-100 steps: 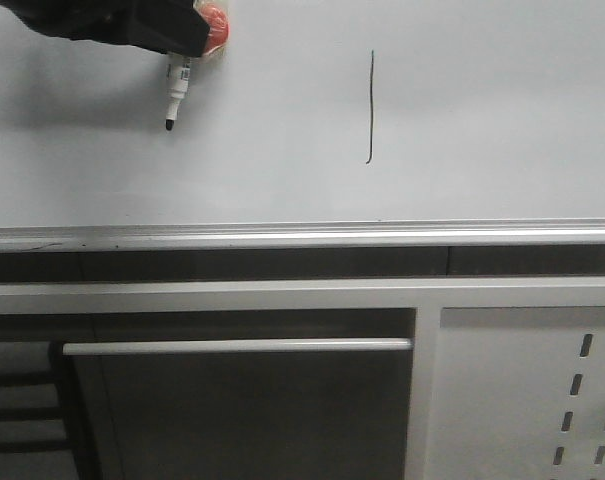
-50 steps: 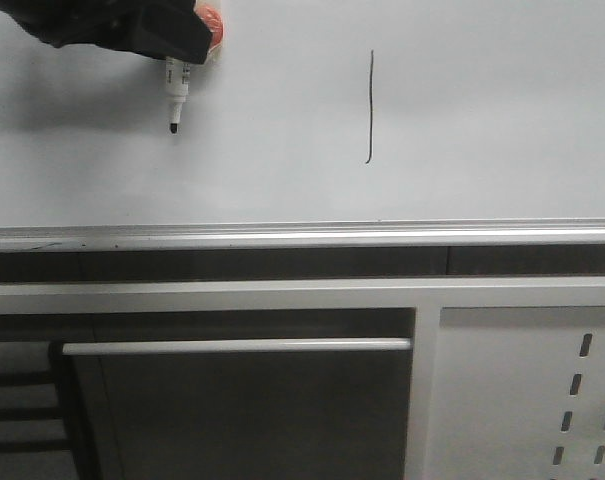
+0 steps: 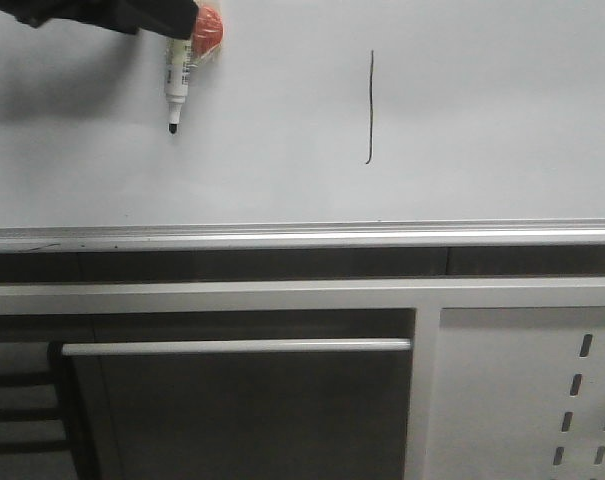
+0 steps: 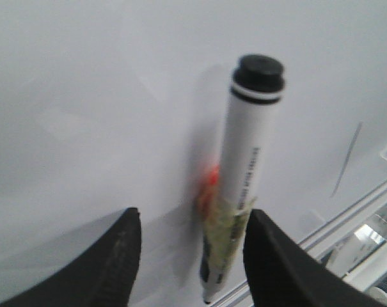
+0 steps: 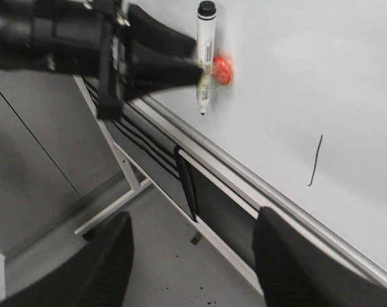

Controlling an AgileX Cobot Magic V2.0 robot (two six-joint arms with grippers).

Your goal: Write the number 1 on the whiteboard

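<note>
Since a second ago, my left gripper (image 4: 190,256) has pulled back up and toward the left, off the marker (image 3: 178,85), and more of the barrel shows bare now. One stroke, the number 1 (image 3: 370,105), sits unchanged on the whiteboard (image 3: 482,130): thin, black, near-vertical, with a small hook at its lower end, right of centre in the front view and well above the silver rail (image 3: 302,236). I judge the writing itself done.

That marker hangs on the board well to the left of the stroke, tip pointing down, cap end up. A red disc (image 3: 207,28) sits just behind its upper barrel against the panel, with what looks like yellowish tape binding the two; I take the disc for a magnet, which would explain why the pen stays put with nothing gripping it. My left jaws stand apart, one on each side of the barrel in the wrist view, and I cannot see either pad pressing it, so I read this as the release after parking the pen.

My right gripper (image 5: 190,256) hangs well away from the board, its two fingers spread wide with nothing between them, out of the way.

By count: one stroke, one marker, one red disc, one whiteboard, two grippers, both empty. Below the rail, one horizontal bar (image 3: 237,346) and one perforated panel (image 3: 522,390) show.
</note>
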